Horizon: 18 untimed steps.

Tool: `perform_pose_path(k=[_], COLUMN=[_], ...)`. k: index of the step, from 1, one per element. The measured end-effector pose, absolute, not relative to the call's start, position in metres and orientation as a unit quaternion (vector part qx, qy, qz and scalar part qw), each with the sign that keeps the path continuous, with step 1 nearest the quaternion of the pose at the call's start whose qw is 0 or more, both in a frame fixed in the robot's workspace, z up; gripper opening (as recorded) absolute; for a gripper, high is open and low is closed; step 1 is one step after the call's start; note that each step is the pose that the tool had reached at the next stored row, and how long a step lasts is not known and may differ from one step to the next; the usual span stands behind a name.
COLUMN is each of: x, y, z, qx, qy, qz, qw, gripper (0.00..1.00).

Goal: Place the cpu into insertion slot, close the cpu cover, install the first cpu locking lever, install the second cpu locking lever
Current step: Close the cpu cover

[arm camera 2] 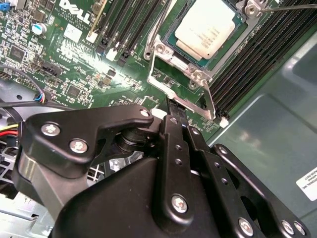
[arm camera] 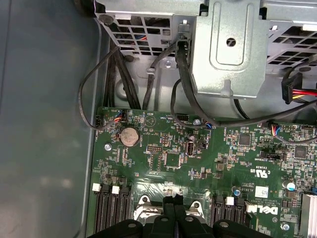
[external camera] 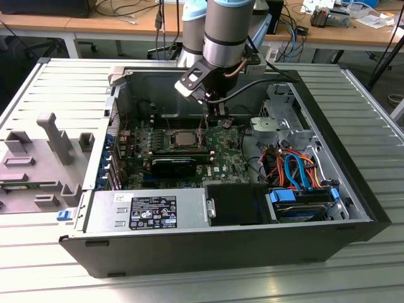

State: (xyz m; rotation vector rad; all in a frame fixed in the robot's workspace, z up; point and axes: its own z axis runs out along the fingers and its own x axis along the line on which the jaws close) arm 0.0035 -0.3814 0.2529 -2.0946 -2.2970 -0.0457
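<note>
A workshop with cluttered desks lies behind a ribbed metal bench (external camera: 372, 113), which carries an open computer case (external camera: 189, 252) on its side with the green motherboard (external camera: 221, 154) facing up. The cpu (arm camera 2: 205, 27) sits flat in the insertion slot (arm camera 2: 170, 39), and the cpu cover (arm camera 2: 197, 75) stands open, the chip's pale top lying uncovered. The arm reaches down into the case. In the exterior view the gripper (external camera: 216, 118) hangs just beside the cpu, on the exterior view's right of it. In the second wrist view its black fingers (arm camera 2: 171, 119) stand together with no gap, and nothing is visibly caught between them. Their tips are at the silvery frame of the open cpu cover, on the side of the cpu nearest them; I cannot tell whether they touch it. The frame's long axis runs crosswise to the fingers, so the cpu lies straight ahead of the tips, just beyond the frame. A thin lever rod (arm camera 2: 287, 7) crosses the far side of the cpu. The work looks to stand at the cover-closing stage, before the levers.
</note>
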Motion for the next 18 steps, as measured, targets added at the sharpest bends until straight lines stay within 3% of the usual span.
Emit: perform_pose_path(k=[18], x=[-0.008], y=[-0.381], z=[0.251], qx=[-0.674], qy=[-0.739], qz=[-0.015], qw=[0.016], gripper=[0.11])
